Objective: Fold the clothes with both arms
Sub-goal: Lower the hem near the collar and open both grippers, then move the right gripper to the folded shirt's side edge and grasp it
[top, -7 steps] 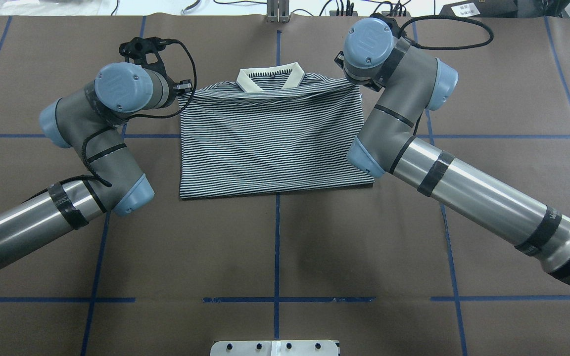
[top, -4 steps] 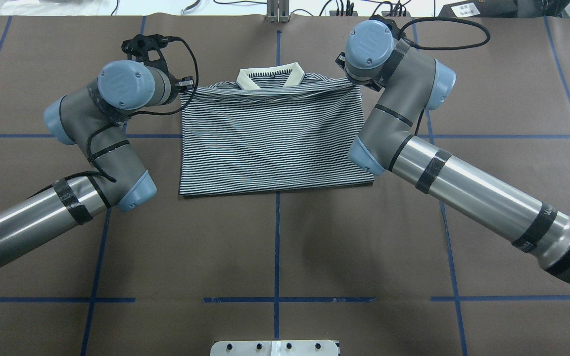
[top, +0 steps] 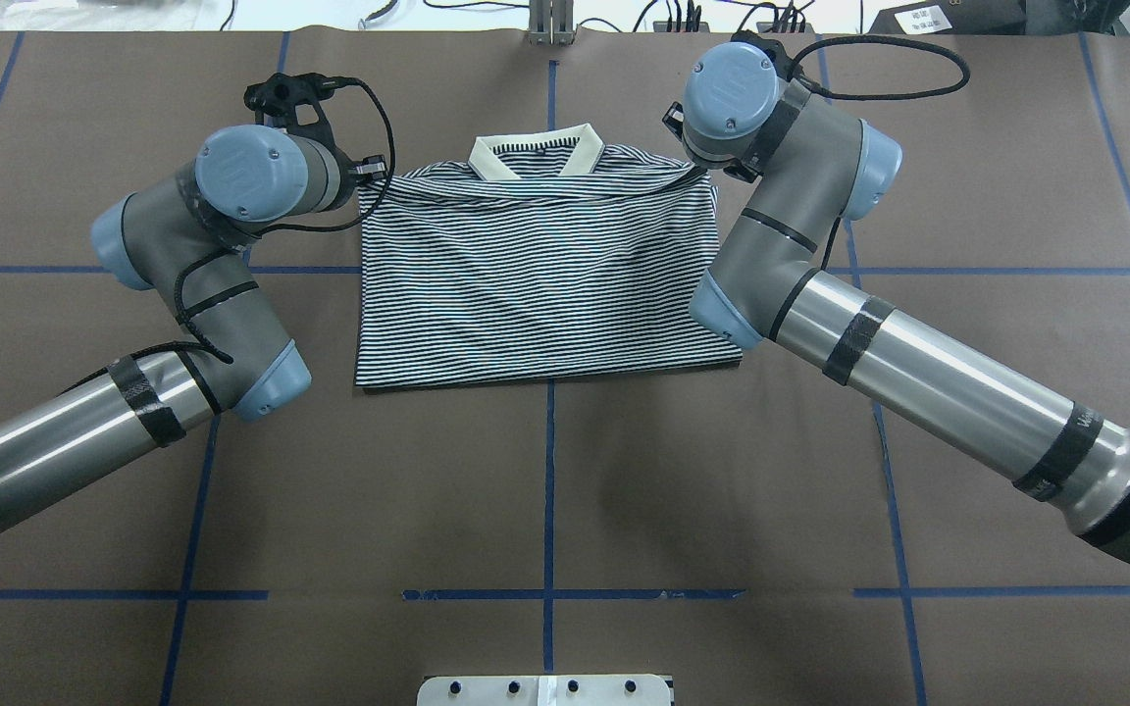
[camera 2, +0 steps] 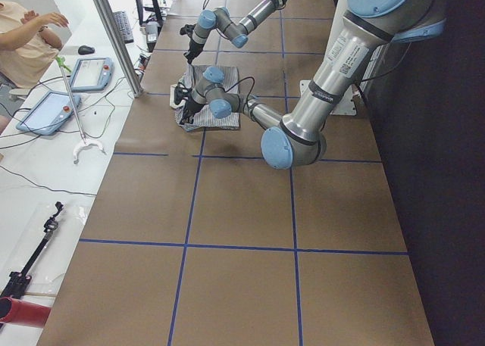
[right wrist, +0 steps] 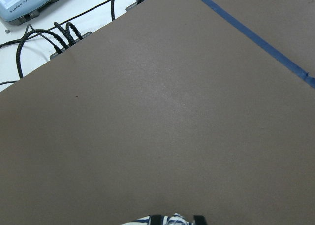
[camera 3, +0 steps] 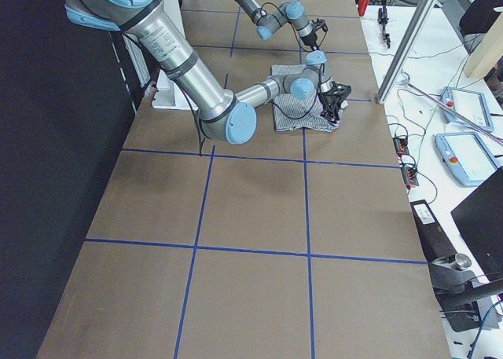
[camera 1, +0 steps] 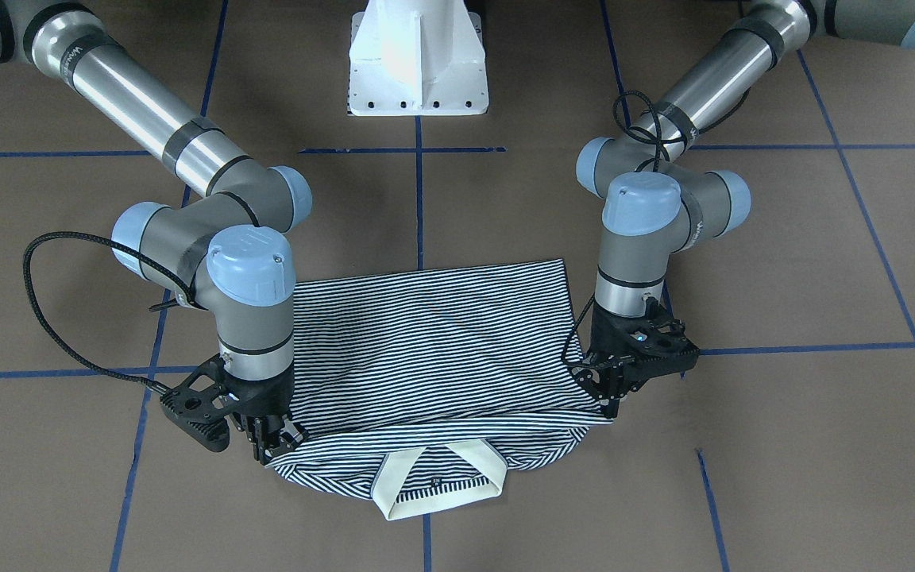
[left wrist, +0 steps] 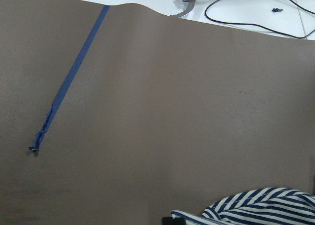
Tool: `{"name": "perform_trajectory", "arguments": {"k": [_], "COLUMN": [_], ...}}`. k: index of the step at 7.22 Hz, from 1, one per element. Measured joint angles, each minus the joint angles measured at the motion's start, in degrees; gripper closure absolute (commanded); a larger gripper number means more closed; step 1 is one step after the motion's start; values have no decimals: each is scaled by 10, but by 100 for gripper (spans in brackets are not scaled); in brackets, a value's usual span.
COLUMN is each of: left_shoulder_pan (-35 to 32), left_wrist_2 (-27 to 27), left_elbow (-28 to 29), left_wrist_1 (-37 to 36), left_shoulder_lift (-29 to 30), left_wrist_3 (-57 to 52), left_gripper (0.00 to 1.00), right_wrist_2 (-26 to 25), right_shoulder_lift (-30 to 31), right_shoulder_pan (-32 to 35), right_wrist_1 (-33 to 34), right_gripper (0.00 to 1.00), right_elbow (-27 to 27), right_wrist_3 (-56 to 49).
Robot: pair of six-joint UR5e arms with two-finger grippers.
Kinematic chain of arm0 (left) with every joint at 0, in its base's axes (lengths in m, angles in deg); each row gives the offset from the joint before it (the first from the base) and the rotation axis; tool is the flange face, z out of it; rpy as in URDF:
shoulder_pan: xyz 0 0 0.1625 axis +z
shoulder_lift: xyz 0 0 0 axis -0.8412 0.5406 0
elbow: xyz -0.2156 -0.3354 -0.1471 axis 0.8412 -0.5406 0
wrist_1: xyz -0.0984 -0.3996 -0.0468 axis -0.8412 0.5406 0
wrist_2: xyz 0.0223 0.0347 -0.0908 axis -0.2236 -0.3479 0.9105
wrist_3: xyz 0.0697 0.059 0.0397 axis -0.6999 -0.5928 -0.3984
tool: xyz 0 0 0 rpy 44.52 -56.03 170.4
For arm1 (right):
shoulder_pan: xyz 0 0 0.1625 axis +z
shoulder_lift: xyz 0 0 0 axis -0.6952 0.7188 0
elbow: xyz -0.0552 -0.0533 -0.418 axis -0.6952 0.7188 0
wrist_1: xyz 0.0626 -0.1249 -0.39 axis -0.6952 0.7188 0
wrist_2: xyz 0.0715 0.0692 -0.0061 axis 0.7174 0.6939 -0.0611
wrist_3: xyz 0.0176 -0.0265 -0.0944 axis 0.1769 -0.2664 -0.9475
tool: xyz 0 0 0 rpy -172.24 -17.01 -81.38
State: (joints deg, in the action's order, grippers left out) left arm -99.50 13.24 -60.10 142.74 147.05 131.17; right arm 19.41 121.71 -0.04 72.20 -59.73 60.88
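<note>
1. Left arm [top: 182, 255]: it enters from the tabletop's [top: 722, 490] near-left corner and reaches toward the far edge. The wrist points down at the left side of the garment.

2. Left gripper [camera 1: 610, 407]: the fingers are closed together on the polo shirt [top: 536, 284], pinching the striped fabric at the left end of its folded-over upper layer. The left wrist view shows a bunch of striped cloth gathered at the fingertips, raised off the brown surface.

3. Polo shirt: it lies on the middle of the tabletop's far half, straddling the blue tape centre line [top: 548, 471]. The cream collar [top: 484, 165] faces the far edge. The near end of the shirt is a straight fold lying flat. The top layer is doubled back toward the collar. Its free edge runs between the two grippers, just short of the collar.

4. Right gripper [camera 1: 271, 445]: it is opening, letting go of the shirt at the right end of the same free edge. The right wrist view shows striped cloth between the two black fingertips.

5. Right arm [top: 918, 382]: it enters from the near-right corner, with its wrist pointing down beside the shirt's right side.
</note>
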Motion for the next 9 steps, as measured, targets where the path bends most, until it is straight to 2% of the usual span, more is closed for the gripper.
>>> {"name": "perform_trajectory", "arguments": {"k": [2,3,5,7,9], "left_shoulder_pan": [-3,-8,-25,-31,-31], "left_wrist_2": [6,24,81,97,99], "left_elbow": [-2,-6,-17,-23,-24], "left_wrist_1": [47,80,130,142,143], "left_shoulder_lift": [-5,-10,-28,-35,-36], "left_wrist_3": [0,-1,1,2,2], "left_gripper": [71,68,68,68,68], "right_wrist_2": [12,33,53,40,9], "right_shoulder_lift": [10,41,152,235,261], "right_shoulder_pan": [2,0,-29,-82,-120], "right_wrist_1": [1,2,3,5,6], "right_gripper": [48,44,40,39,39], "right_elbow": [-33,-80,-217,-322,-349], "right_wrist_3": [4,6,28,93,125]}}
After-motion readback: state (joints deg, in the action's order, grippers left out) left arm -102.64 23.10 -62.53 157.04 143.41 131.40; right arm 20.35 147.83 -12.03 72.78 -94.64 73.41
